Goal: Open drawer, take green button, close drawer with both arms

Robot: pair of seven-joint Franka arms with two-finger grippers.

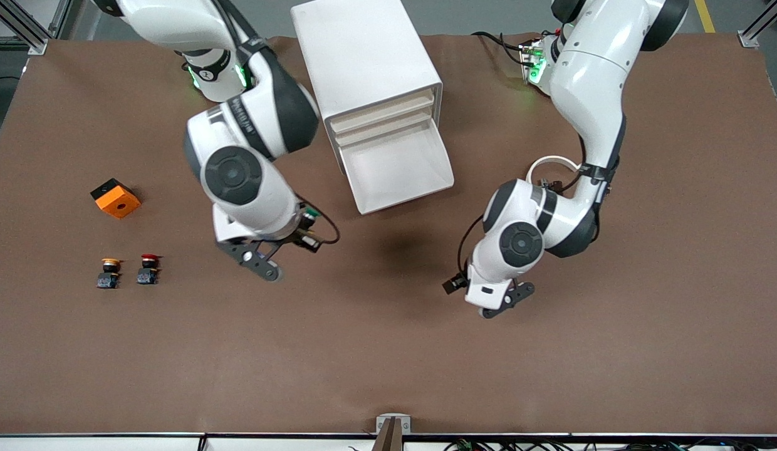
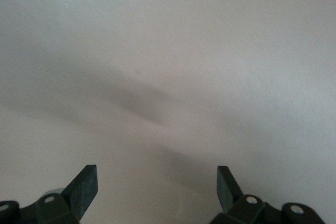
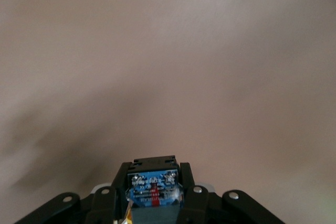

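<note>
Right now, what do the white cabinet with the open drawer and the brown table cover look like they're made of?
The white boxy cabinet looks like moulded plastic: smooth, faintly glossy walls and rounded corners. Its open cream-fronted tray drawer seems to be the same thin plastic. The brown table cover looks like matte felt or fabric, finely grained and without shine, though a rubber mat is possible.

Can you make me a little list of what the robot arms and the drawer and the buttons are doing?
drawer: white tray drawer pulled open, nothing seen inside
cabinet: white boxy cabinet
right gripper: shut on blue-black button body, over bare brown table
left gripper: open, holds nothing, over table
other buttons: yellow-capped beside red-capped, toward the right arm's end
orange block: farther from camera than those buttons
</note>
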